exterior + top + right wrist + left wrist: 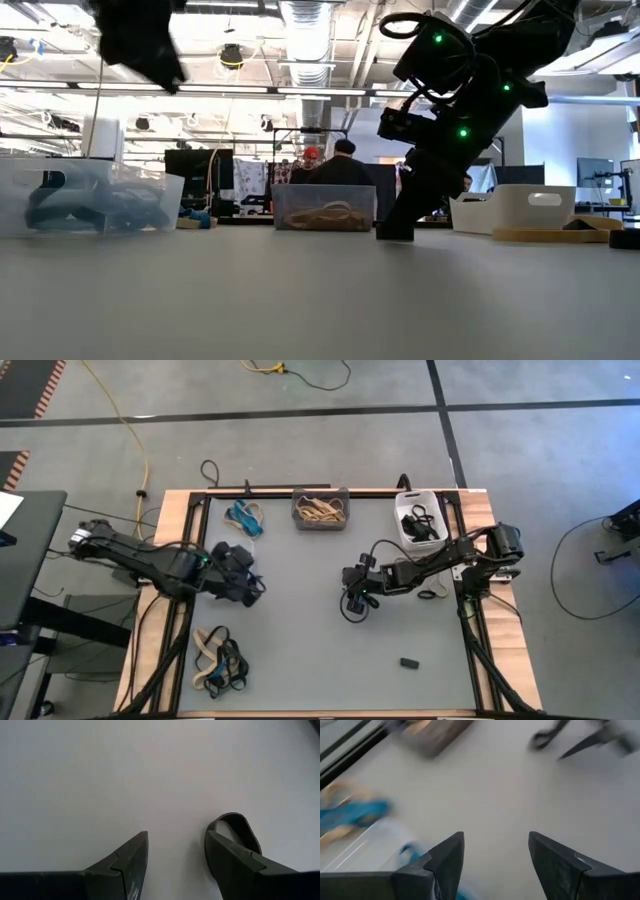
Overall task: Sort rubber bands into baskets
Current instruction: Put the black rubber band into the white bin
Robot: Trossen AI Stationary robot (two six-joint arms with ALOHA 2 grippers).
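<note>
My right gripper (175, 857), fingers spread, half hides a black rubber band (239, 831). Left gripper (495, 860), released, sits near the clear basket (245, 517).

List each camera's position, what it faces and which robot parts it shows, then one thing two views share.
High: overhead, straight down; both arms, grey basket.
Low: table height, level across; right arm, white basket.
Left wrist: past the open left gripper toward blue rubber bands.
Right wrist: down past the open right gripper at a black rubber band.
Shared: the grey basket, high and low.
</note>
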